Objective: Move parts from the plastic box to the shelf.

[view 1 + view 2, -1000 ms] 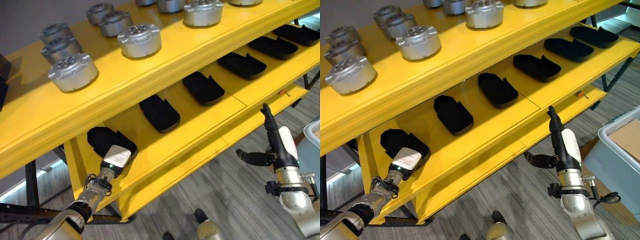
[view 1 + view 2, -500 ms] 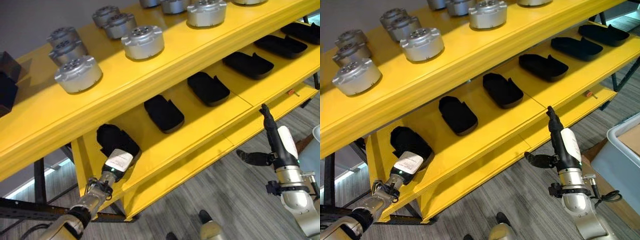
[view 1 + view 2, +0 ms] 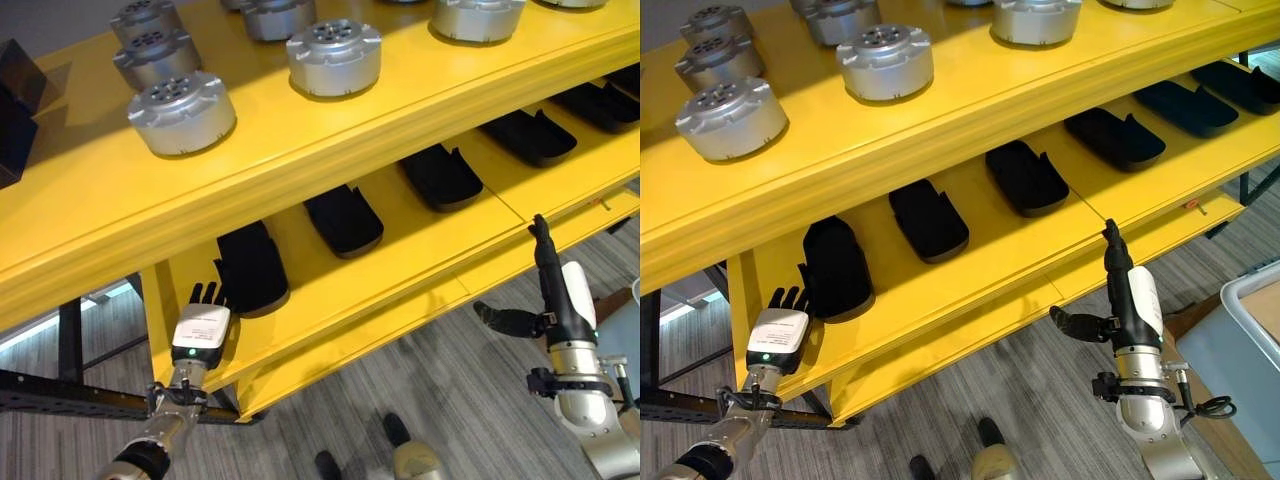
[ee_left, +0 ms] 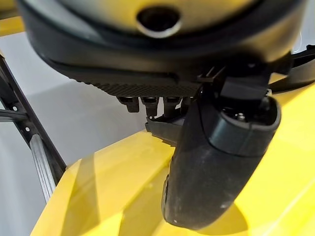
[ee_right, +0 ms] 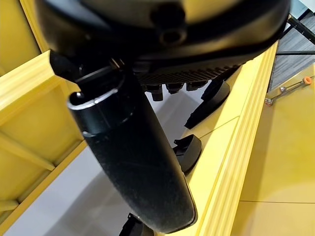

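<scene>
Left eye view: left robot hand [image 3: 203,318] hovering with fingers straight, just beside the leftmost black part [image 3: 252,265] lying on the yellow shelf [image 3: 330,290]. Right eye view: right robot hand [image 3: 1122,290] pointing up with fingers extended, holding nothing.

The left hand [image 3: 202,325] reaches up with fingers straight and empty, while the right hand [image 3: 1118,290] stands upright, fingers extended and thumb splayed sideways.
</scene>
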